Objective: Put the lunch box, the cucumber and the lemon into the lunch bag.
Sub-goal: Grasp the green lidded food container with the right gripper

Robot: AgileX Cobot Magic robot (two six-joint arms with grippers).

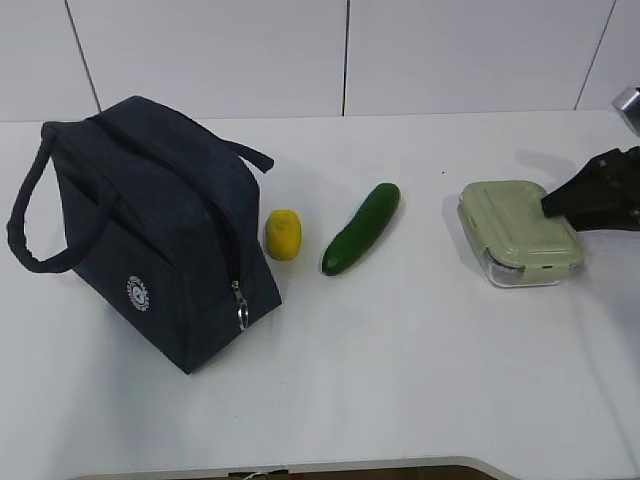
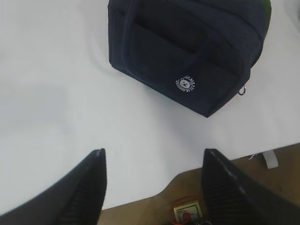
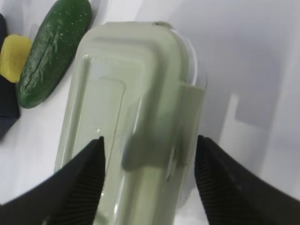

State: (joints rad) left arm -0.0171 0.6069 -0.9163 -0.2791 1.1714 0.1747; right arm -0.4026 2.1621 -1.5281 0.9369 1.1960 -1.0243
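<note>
Navy fabric marked the lunch bag (image 1: 150, 230) at the left of the white table (image 1: 420, 370) in the exterior view, zipped, with the lemon (image 1: 283, 235) just beside it, then the cucumber (image 1: 361, 228), and the lunch box (image 1: 520, 232) well apart at right, the right gripper (image 1: 560, 200) above its far end.

From the left wrist, the left gripper (image 2: 152, 161) hung wide apart over bare table near the bag (image 2: 187, 51), holding nothing.

From the right wrist, the right gripper (image 3: 149, 147) stood wide over the sage lid (image 3: 136, 103); whether its fingers touched the box I could not tell.
</note>
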